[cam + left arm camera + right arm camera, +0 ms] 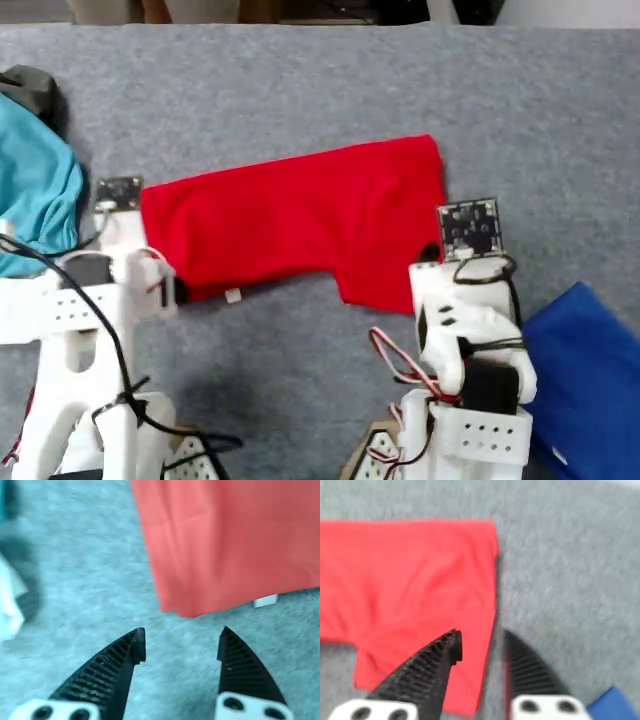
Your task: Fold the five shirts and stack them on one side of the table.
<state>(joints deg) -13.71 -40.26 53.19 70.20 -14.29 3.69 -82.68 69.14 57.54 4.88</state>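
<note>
A red shirt lies folded lengthwise across the middle of the grey table, with a sleeve part sticking out toward the front on its right. In the left wrist view my left gripper hangs open just off the red shirt's left end, above bare table, near a white tag. My right gripper is open over the right edge of the red shirt, one finger above the cloth and the other above the table. Neither gripper holds anything.
A teal shirt is bunched at the left edge beside a dark object. A blue shirt lies at the front right, its corner near my right gripper. Bare table stretches behind the red shirt.
</note>
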